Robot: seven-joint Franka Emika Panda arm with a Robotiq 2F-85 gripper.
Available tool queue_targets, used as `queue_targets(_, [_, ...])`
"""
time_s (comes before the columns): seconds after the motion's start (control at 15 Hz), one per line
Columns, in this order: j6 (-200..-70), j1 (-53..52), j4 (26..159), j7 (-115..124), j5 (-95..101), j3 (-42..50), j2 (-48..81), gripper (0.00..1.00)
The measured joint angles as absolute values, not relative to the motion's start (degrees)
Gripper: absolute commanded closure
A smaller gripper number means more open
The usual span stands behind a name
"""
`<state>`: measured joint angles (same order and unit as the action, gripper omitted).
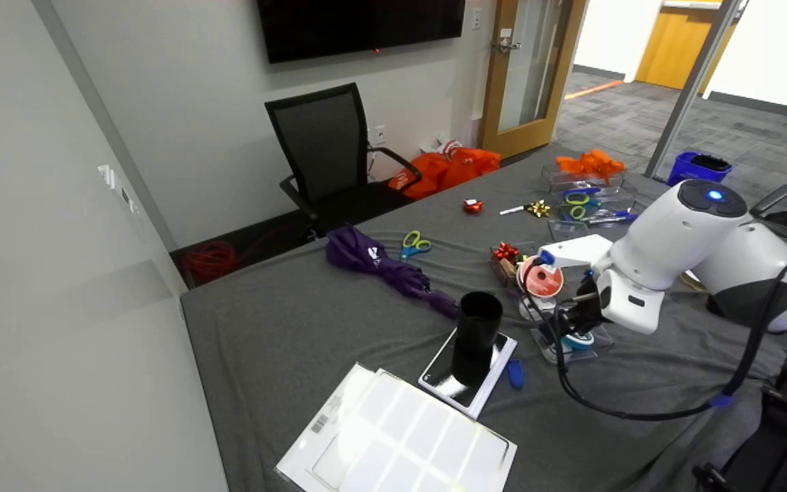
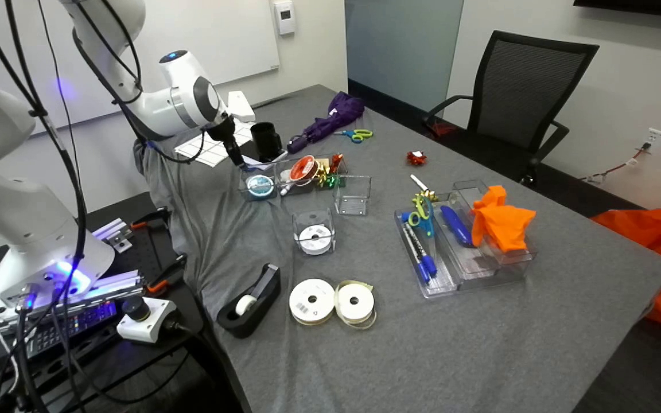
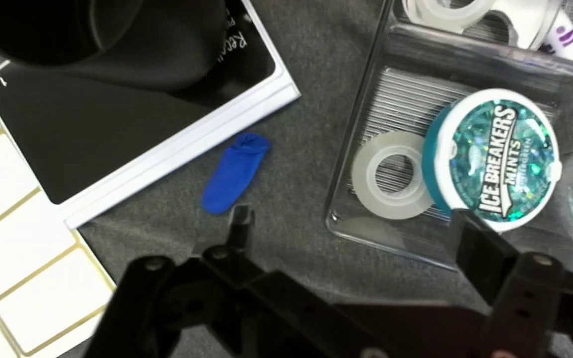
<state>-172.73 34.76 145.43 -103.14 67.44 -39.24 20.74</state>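
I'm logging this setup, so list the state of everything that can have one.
End effector: open, nothing held
Mint tub: lid on
Black cup: upright
Umbrella: folded
Tape dispenser: loaded
Scissors by the umbrella: closed
Arm light: lit blue
Wall screen: dark
Mesh chair: unoccupied
Door: open

We count one cup (image 1: 478, 328), one umbrella (image 1: 385, 265), one mint box (image 3: 505, 159), one tape dispenser (image 2: 253, 304) and one loose pen (image 1: 513, 210). We see two scissors (image 1: 408, 252), two loose bows (image 1: 473, 206), two loose spools (image 2: 311, 291) and two boxed spools (image 2: 314, 245). We also spot one screen (image 1: 366, 27), one wastebasket (image 1: 691, 167).
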Motion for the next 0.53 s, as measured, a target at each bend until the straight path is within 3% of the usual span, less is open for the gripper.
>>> queue_targets(0.53, [-169.94, 36.46, 146.6, -103.41, 59.73, -43.83, 16.51, 0.0])
